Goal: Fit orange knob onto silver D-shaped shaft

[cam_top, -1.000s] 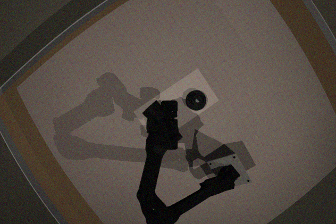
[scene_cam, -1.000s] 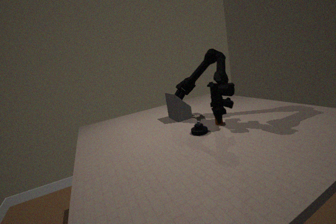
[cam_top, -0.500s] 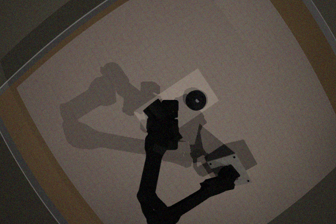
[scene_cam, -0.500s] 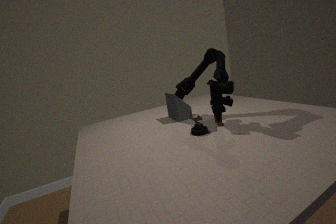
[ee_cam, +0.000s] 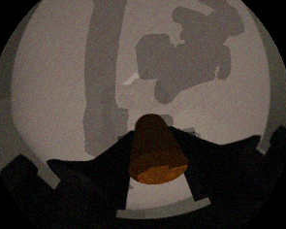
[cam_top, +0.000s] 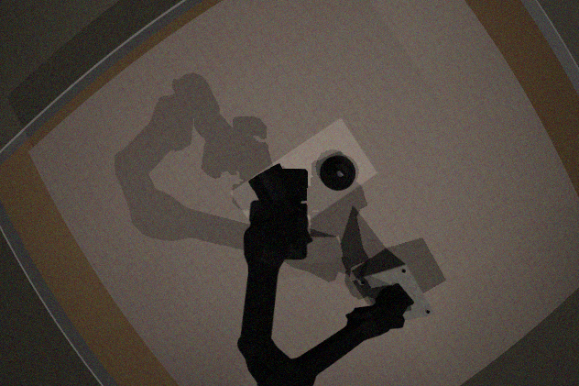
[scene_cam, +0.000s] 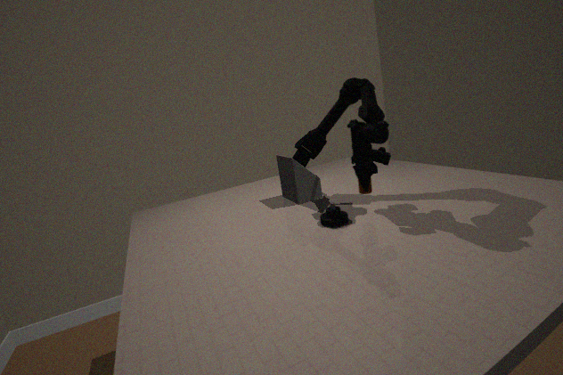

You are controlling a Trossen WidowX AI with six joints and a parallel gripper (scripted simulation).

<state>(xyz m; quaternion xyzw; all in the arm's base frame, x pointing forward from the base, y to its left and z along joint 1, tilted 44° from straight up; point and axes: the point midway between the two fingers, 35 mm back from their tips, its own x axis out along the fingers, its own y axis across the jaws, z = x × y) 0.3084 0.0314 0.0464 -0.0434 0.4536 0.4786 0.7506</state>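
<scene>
The orange knob (scene_cam: 361, 188) (ee_cam: 157, 155) is held upright between the fingers of my gripper (scene_cam: 364, 177) (ee_cam: 150, 131), which is shut on it. Knob and fingers hang above the table. In the top view the arm covers the knob. The round black pedestal (cam_top: 329, 181) (scene_cam: 335, 220) stands to the right of the gripper in the top view, and left of and nearer than it in the exterior view. The small silver shaft (cam_top: 340, 173) shows at its middle, but its flat side is too small to make out. The pedestal is not visible in the wrist view. The knob's hole is hidden underneath.
A pale rectangle (cam_top: 339, 131) lies under the pedestal and partly under the gripper. A grey angled block (cam_top: 418, 295) (scene_cam: 295, 182) stands at the arm's base. Dark arm shadows cross the table (cam_top: 420, 138) (scene_cam: 227, 280).
</scene>
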